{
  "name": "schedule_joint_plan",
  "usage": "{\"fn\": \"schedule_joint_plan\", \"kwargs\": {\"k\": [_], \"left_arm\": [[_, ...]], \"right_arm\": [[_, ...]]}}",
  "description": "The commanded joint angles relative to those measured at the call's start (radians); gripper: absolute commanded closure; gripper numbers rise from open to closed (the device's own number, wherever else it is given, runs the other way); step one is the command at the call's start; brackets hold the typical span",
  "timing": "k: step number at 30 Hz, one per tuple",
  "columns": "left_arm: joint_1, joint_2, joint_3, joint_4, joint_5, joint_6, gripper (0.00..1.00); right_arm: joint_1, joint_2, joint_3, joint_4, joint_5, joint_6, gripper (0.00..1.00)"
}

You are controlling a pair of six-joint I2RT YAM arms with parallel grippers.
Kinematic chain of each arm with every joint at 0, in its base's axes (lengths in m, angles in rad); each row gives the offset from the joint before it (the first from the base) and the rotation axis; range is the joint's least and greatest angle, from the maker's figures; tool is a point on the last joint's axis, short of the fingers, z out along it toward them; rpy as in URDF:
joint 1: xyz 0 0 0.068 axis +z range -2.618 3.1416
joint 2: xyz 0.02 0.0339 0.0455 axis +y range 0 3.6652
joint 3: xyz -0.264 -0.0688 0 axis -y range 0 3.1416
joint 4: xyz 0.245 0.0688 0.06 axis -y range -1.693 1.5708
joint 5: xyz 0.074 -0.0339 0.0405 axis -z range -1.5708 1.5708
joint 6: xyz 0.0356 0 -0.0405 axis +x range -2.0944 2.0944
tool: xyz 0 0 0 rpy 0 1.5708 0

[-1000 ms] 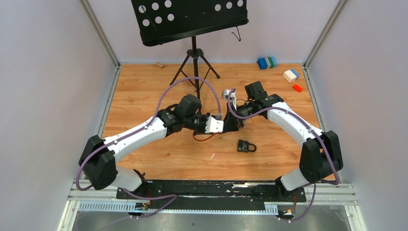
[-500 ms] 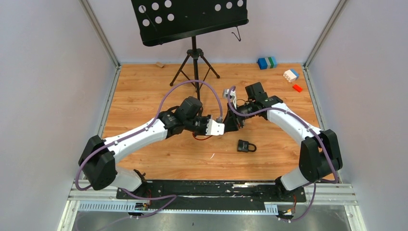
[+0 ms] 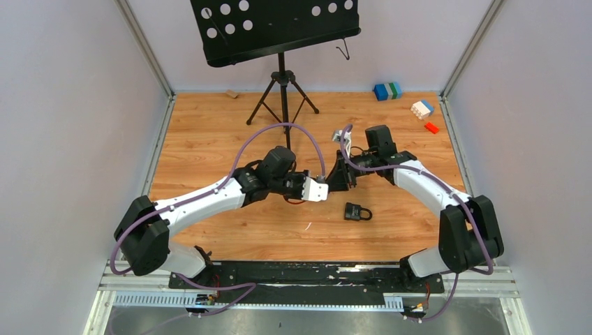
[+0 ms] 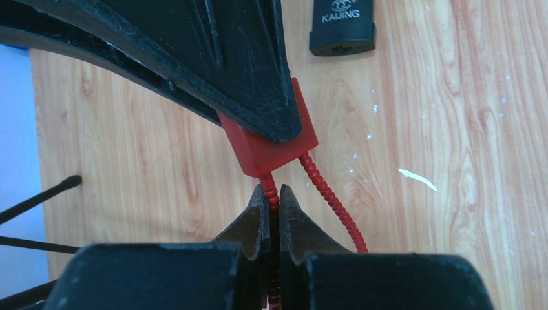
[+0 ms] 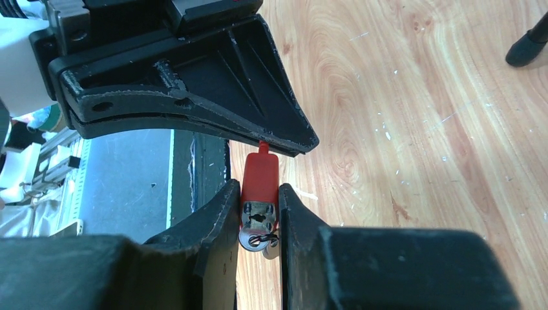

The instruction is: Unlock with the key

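Observation:
A red cable lock is held between both grippers above the table's middle. My right gripper is shut on the red lock body, whose metal keyway end faces the camera. A silver key head with a black wire ring shows just below the keyway; I cannot tell whether it is inserted. My left gripper is shut on the red cable right below the lock body; the other cable strand hangs free. In the top view the grippers meet tip to tip: left, right.
A black padlock lies on the wood just in front of the grippers, also in the left wrist view. A music stand's tripod stands behind. Toy bricks lie at the back right.
Both grippers, still holding the lock, have shifted a little to the right. The right wrist has turned a little.

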Motion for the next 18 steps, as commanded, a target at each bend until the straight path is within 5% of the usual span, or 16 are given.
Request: {"fn": "schedule_joint_plan", "kwargs": {"k": [1,15,18], "left_arm": [[-0.035,-0.010,-0.043,0.034,0.030,-0.010,1.00],[0.067,-0.041,-0.044,0.158,0.047,-0.199,1.00],[0.068,-0.042,-0.043,0.147,0.076,-0.187,0.88]], "right_arm": [[-0.052,-0.069,-0.009,0.253,-0.116,0.106,1.00],[-0.066,-0.121,0.004,0.072,-0.034,-0.113,1.00],[-0.066,-0.115,0.005,0.103,-0.029,-0.071,1.00]]}}
